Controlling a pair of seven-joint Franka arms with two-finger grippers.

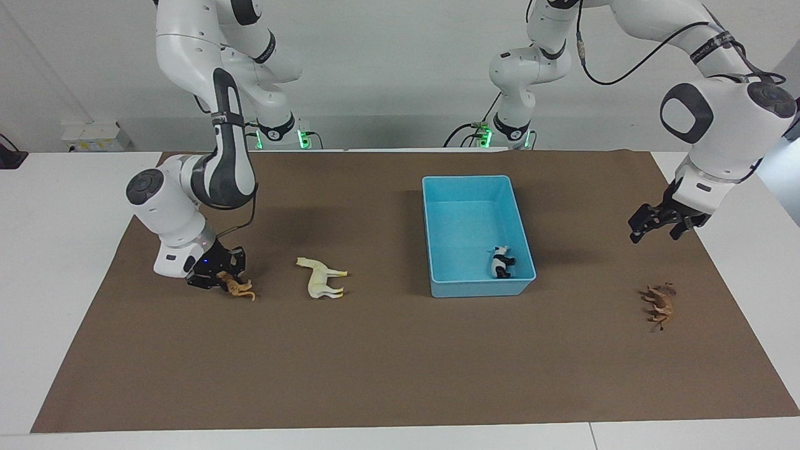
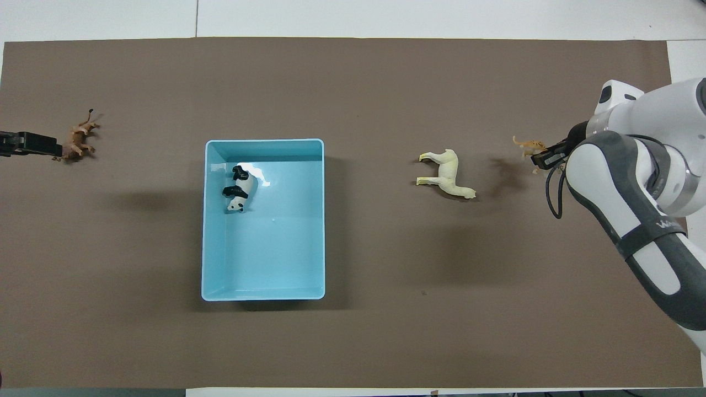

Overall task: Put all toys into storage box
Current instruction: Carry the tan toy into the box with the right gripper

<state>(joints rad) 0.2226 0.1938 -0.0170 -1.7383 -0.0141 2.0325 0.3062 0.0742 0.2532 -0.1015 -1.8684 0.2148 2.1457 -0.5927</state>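
Tiger in the right tool, box toward the desk's middle

The tiger (image 1: pixel 237 288) is held above the desk at the right arm's end, clamped in the right tool (image 1: pixel 215 275); horse (image 1: pixel 322 279) between it and the box (image 1: pixel 437 250); left tool (image 1: pixel 656 226) hangs apart above the brown animal (image 1: pixel 659 304).

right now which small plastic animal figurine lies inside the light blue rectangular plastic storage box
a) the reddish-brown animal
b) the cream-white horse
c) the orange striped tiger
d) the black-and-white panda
d: the black-and-white panda figurine lies on the floor of the light blue rectangular plastic storage box, and no other figurine is in it.
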